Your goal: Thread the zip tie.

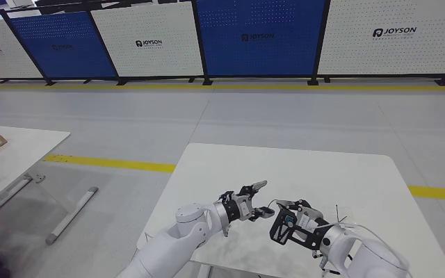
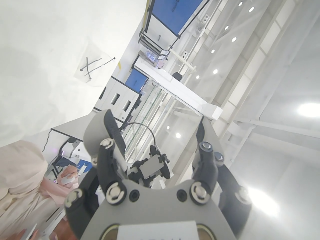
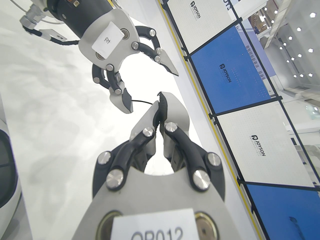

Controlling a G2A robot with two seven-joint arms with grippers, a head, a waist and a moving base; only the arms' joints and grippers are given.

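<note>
My right gripper [image 3: 158, 102] is shut on a thin black zip tie [image 3: 142, 102]. The tie's free end reaches across to one finger [image 3: 125, 102] of my left gripper [image 3: 153, 93], which stands open just ahead of it. In the left wrist view the left gripper [image 2: 157, 126] is wide open with nothing between its pads, and the zip tie [image 2: 147, 129] curves in an arc above the right gripper [image 2: 150, 168] farther off. In the top view both grippers, left [image 1: 266, 198] and right [image 1: 279, 208], meet over the front part of the white table [image 1: 313, 167].
A clear plastic bag [image 2: 92, 68] holding several spare black zip ties lies flat on the table, away from the grippers. Blue and white pegboard panels [image 1: 257, 35] line the far side of the floor. Another white table [image 1: 28, 149] stands to the left.
</note>
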